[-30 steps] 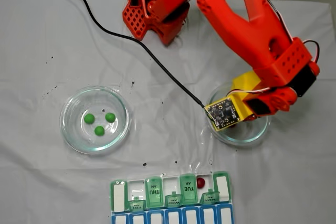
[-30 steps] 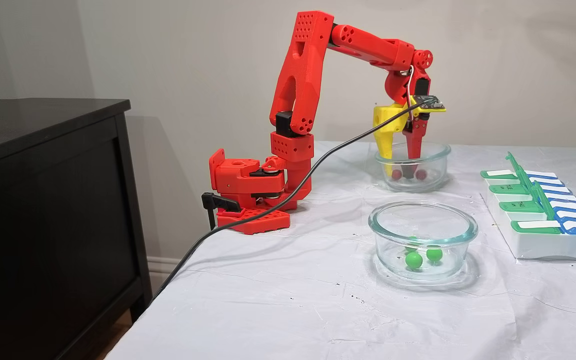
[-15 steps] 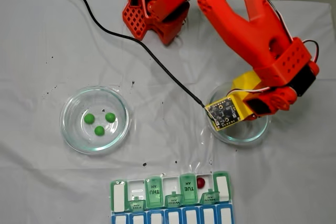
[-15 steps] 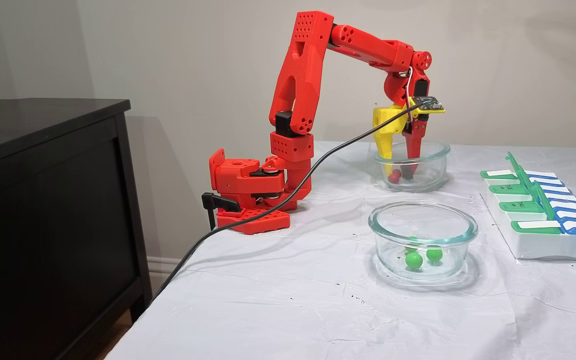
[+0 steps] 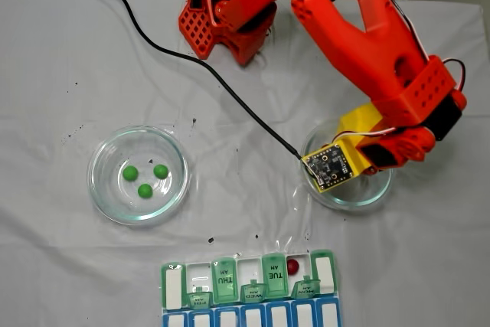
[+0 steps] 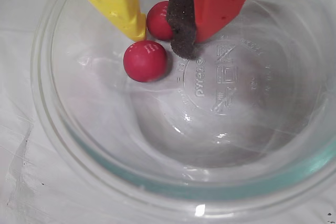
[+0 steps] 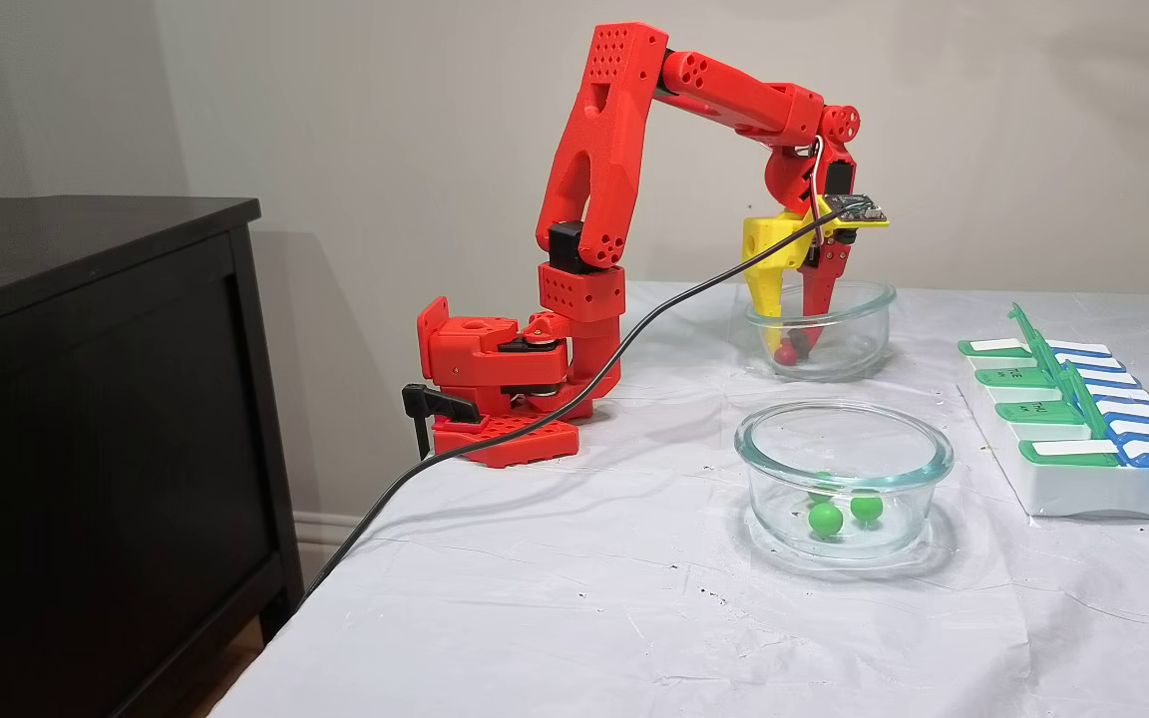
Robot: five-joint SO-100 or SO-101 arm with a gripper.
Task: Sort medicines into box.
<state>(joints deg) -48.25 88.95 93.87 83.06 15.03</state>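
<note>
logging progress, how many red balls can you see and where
3. One sits between the tool fingers in the glass bowl, one lies loose beside it, and one is in an open compartment of the pill organizer. None seems hidden.

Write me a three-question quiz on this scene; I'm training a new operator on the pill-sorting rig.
1. True or false: the gripper is closing on a red ball inside a glass bowl.
2. How many green balls lie in the other bowl? A) two B) three C) four
3. Fill in: one red ball already sits in the ____.

Key: 1 true; 2 B; 3 box.
</note>
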